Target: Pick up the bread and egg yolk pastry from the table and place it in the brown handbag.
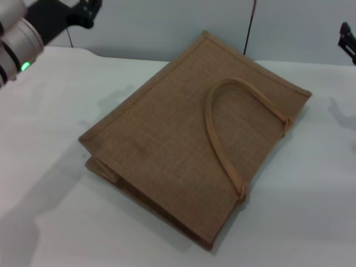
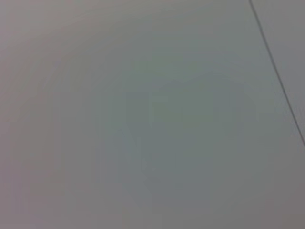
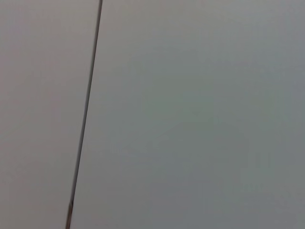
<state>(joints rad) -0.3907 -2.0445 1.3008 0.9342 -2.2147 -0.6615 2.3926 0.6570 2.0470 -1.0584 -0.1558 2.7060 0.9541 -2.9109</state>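
Observation:
The brown handbag (image 1: 189, 139) lies flat on the white table (image 1: 50, 139) in the head view, turned at an angle, with one looped handle (image 1: 222, 133) resting on top. The bread and the egg yolk pastry are out of view. My left arm (image 1: 33, 28) is raised at the far left corner, and a small part of my right arm (image 1: 347, 41) shows at the far right edge. Both are well away from the bag. Neither gripper's fingers show. Both wrist views show only a plain grey surface with a thin dark line.
A thin dark line (image 1: 248, 28) runs down the grey wall behind the bag. White table surface lies to the left, right and front of the bag.

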